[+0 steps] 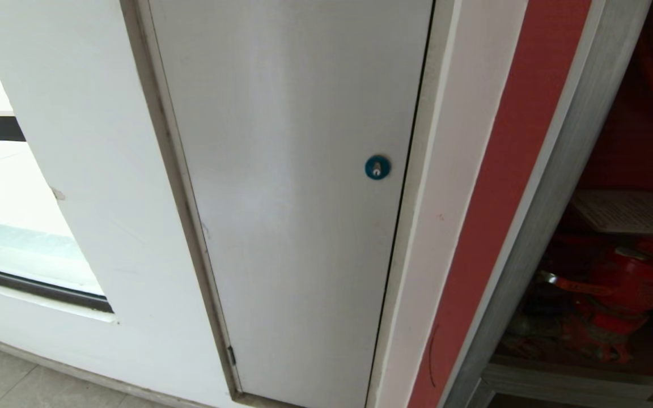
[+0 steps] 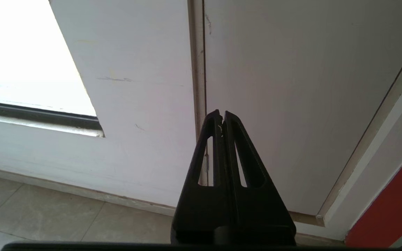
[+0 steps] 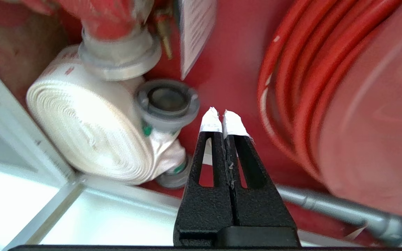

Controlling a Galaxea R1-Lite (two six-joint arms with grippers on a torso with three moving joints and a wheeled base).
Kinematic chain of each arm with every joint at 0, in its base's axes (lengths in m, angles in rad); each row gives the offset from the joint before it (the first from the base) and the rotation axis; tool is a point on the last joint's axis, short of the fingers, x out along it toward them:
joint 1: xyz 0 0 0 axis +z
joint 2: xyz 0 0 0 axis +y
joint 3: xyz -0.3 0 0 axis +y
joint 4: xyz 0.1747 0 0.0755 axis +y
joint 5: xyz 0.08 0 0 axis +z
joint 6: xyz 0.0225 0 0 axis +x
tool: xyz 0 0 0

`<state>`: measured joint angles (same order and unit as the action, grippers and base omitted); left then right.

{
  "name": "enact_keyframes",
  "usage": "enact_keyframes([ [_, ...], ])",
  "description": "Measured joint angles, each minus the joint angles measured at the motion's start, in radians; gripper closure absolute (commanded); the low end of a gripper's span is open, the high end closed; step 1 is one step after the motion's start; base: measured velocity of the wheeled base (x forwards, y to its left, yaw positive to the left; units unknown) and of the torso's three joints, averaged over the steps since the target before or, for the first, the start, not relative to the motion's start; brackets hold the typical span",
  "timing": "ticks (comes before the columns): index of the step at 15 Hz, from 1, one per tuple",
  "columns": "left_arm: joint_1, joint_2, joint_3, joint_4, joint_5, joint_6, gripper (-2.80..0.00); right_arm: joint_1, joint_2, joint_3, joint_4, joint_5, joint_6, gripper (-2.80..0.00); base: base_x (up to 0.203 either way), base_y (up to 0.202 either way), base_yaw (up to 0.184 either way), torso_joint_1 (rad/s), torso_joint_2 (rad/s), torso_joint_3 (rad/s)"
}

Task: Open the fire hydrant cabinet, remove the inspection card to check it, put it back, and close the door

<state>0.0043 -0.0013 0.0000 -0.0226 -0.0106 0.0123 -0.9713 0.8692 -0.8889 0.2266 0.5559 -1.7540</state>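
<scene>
The fire hydrant cabinet (image 1: 615, 238) stands open at the right, red inside. One hose reel (image 3: 344, 87) fills its far side and one white rolled hose (image 3: 89, 132) lies in the bottom corner. The inspection card (image 3: 195, 31) hangs on the back wall — one sheet, put back, I'd judge. Right gripper (image 3: 222, 120) inside, fingers pressed together, empty; left gripper (image 2: 221, 116) pressed together too, parked by the white door (image 1: 304, 198).

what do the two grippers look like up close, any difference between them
Both are black, textured, with two long tapering fingers, each pierced by a slot. The left gripper is black to its tips; the right gripper has white tape wrapped round its fingertips. No cables or markings show.
</scene>
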Motion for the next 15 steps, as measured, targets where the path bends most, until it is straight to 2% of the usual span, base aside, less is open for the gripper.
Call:
enact_keyframes([
  [5, 0.0, 0.0, 0.0, 0.0, 0.0, 0.0, 0.0, 0.001, -0.016, -0.013, 0.016, 0.039, 0.01, 0.0, 0.0, 0.0, 0.0, 0.0, 0.0, 0.0],
  [7, 0.0, 0.0, 0.0, 0.0, 0.0, 0.0, 0.0, 0.002, -0.021, -0.013, 0.044, 0.038, 0.074, 0.0, 0.0, 0.0, 0.0, 0.0, 0.0, 0.0],
  [9, 0.0, 0.0, 0.0, 0.0, 0.0, 0.0, 0.0, 0.045, -0.031, -0.007, 0.051, 0.006, 0.214, 0.0, 0.0, 0.0, 0.0, 0.0, 0.0, 0.0],
  [10, 0.0, 0.0, 0.0, 0.0, 0.0, -0.001, 0.0, 0.092, -0.039, -0.004, 0.053, -0.034, 0.308, 0.0, 0.0, 0.0, 0.0, 0.0, 0.0, 0.0],
  [13, 0.0, 0.0, 0.0, 0.0, 0.0, -0.001, 0.0, 0.307, -0.079, 0.006, 0.075, -0.197, 0.609, 0.0, 0.0, 0.0, 0.0, 0.0, 0.0, 0.0],
  [15, 0.0, 0.0, 0.0, 0.0, 0.0, 0.0, 0.0, 0.484, -0.12, 0.013, 0.097, -0.324, 0.813, 0.0, 0.0, 0.0, 0.0, 0.0, 0.0, 0.0],
])
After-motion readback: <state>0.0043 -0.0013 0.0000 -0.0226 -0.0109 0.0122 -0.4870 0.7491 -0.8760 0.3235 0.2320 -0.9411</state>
